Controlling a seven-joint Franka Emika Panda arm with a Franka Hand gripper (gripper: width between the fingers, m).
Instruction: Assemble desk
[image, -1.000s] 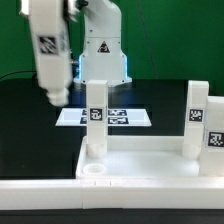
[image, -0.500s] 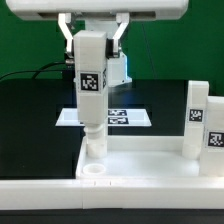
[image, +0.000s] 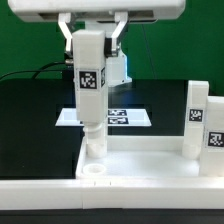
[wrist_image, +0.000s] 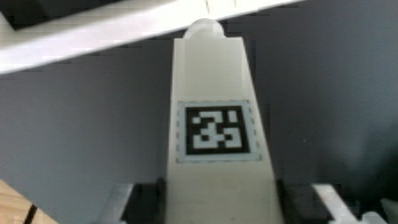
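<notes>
- The desk tabletop (image: 150, 160), white with a raised rim, fills the lower half of the exterior view; an empty round socket (image: 96, 171) shows in its near corner at about 7 o'clock of the scene.
- A white square leg (image: 90, 85) with a black-and-white tag stands upright above the far corner of the tabletop at the exterior view's left, its round lower end (image: 93, 140) still in the air; another leg behind it stands in that corner.
- The gripper (image: 92, 40) comes down from 12 o'clock and clasps this leg's upper end, one finger (image: 66, 28) on each side.
- In the wrist view the same leg (wrist_image: 217, 130) runs away from the camera between the two fingers (wrist_image: 329, 197), tag facing the lens.
- Another tagged leg (image: 196, 120) stands upright in the tabletop at 3 o'clock.
- The marker board (image: 125, 117) lies flat on the black table (image: 30, 120) behind the tabletop, well apart from the held leg's top.
</notes>
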